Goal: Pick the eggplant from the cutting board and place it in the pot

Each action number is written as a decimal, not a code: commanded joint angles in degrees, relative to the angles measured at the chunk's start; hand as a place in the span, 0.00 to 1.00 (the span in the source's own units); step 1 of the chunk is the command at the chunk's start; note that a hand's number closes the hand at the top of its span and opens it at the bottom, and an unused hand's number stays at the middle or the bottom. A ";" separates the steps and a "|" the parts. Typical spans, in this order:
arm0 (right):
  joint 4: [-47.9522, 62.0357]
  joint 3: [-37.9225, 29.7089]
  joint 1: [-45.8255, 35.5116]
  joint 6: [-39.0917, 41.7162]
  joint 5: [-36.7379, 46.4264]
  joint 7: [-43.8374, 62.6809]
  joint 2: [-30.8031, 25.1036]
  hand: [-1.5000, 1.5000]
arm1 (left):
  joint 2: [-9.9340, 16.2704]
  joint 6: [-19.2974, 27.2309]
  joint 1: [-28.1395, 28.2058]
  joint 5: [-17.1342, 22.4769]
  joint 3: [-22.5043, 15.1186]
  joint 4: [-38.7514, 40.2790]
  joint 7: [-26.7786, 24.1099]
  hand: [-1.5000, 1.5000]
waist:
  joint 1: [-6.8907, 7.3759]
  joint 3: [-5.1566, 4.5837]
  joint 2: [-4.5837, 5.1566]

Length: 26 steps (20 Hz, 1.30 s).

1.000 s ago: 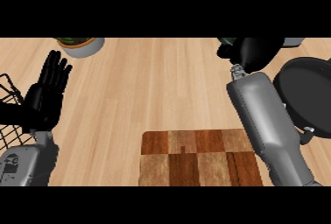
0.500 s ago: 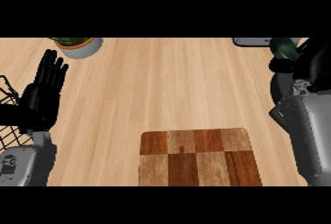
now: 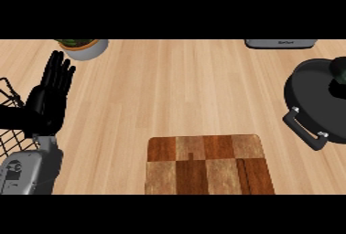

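Left hand flat, fingers straight, holding nothing, at surface's left edge. Cutting board bare. Dark object held over pot.

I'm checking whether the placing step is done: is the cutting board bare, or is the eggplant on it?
Bare: the cutting board shows only wood. A dark object is held over the pot, probably the eggplant.

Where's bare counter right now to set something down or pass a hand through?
The widest bare stretch is the middle of the counter, between the left hand and the pot, above the cutting board, whose top is bare too. The left edge is crowded: wire basket, planter.
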 commanded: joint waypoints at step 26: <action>40.48 -18.47 -11.53 -9.11 -32.14 -44.24 -5.26 0.00 | 0.17 -1.00 -2.42 0.59 1.17 -0.90 3.96 0.50 | 0.73 0.10 0.13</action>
